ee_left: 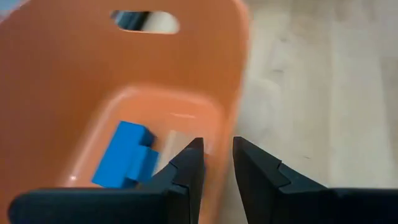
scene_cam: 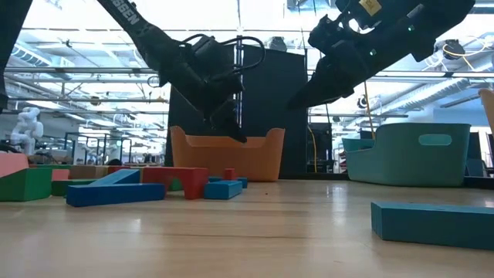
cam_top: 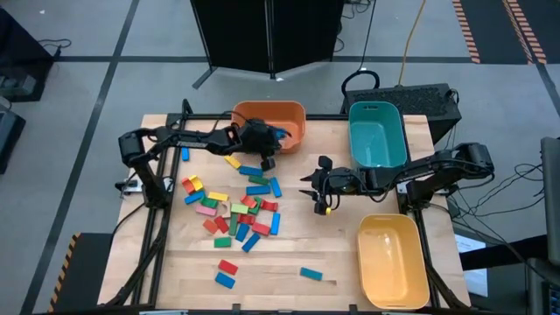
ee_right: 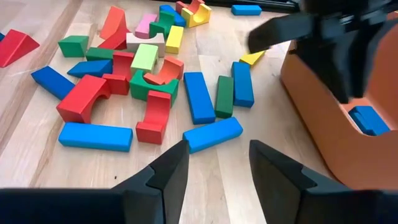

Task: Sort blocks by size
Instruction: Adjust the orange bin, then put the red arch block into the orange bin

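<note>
Several coloured blocks (cam_top: 232, 206) lie in a loose heap on the wooden table's left half, also seen in the right wrist view (ee_right: 143, 87). Two blue blocks lie on the floor of the orange bin (cam_top: 280, 118). My left gripper (cam_top: 266, 154) hangs above that bin's near rim (ee_left: 227, 124), its fingers a narrow gap apart with nothing between them. My right gripper (cam_top: 318, 189) hovers open at mid-table, right of the heap. It points toward a blue block (ee_right: 212, 134) lying flat just beyond its fingertips (ee_right: 180, 163).
A teal bin (cam_top: 376, 136) stands at the far right and a yellow bin (cam_top: 392, 258) at the near right. Stray blocks lie near the front edge: a red and blue pair (cam_top: 227, 272) and a blue one (cam_top: 311, 274). Bare wood lies between them.
</note>
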